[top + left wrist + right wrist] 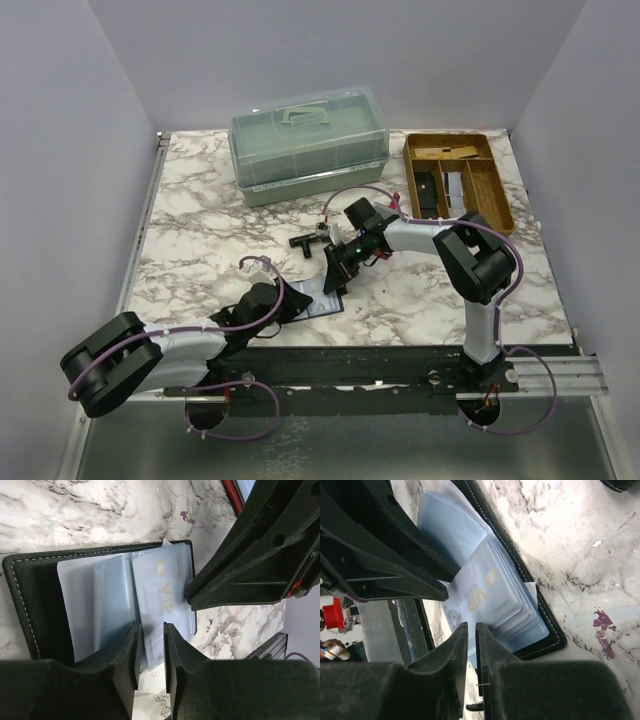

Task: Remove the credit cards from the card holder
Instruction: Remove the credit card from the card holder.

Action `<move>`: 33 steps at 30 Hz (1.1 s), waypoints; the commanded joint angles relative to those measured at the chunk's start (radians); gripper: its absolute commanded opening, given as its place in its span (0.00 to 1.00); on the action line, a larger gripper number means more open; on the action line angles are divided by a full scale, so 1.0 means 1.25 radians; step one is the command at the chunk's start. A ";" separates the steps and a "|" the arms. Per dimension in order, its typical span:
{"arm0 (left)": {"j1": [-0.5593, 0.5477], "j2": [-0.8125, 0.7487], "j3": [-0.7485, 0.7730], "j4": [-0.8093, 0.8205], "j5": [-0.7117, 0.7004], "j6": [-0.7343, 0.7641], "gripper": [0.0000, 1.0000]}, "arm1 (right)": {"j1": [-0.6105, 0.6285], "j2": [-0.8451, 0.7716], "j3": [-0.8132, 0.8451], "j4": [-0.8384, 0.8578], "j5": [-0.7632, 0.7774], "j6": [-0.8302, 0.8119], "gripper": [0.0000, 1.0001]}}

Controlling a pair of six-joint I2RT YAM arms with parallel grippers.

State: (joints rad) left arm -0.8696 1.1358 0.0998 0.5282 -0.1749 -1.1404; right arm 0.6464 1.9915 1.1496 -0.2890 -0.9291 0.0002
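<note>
Credit cards [162,597], glossy pale blue, gold VIP lettering, black card holder [30,605]

The black card holder [35,605] with white stitching lies open and flat on the marble worktop [100,510]. Inside it, the pale blue, glossy credit cards [162,595] lie flat in overlapping clear sleeves [112,600]. The top card bears gold "VIP" lettering.
</note>
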 commanded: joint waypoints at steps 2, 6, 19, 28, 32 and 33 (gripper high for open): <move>0.006 -0.048 -0.025 0.027 0.005 -0.029 0.27 | 0.014 0.039 0.012 -0.005 0.036 -0.016 0.21; 0.008 -0.089 -0.049 -0.013 -0.021 -0.055 0.29 | 0.008 0.000 0.032 -0.042 -0.014 -0.051 0.23; 0.010 -0.202 -0.054 -0.169 -0.067 -0.058 0.16 | 0.003 -0.019 0.023 -0.045 0.045 -0.044 0.32; 0.011 -0.168 -0.013 -0.133 -0.046 -0.010 0.11 | 0.002 -0.029 0.018 -0.051 0.081 -0.050 0.38; 0.010 -0.181 -0.013 -0.113 -0.040 -0.010 0.11 | 0.002 -0.023 0.019 -0.054 0.080 -0.047 0.38; 0.011 -0.179 -0.015 -0.106 -0.039 -0.011 0.11 | 0.002 -0.022 0.020 -0.054 0.078 -0.047 0.38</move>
State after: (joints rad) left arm -0.8631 0.9234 0.0662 0.3580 -0.2295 -1.1732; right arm 0.6506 1.9652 1.1702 -0.3313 -0.8940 -0.0422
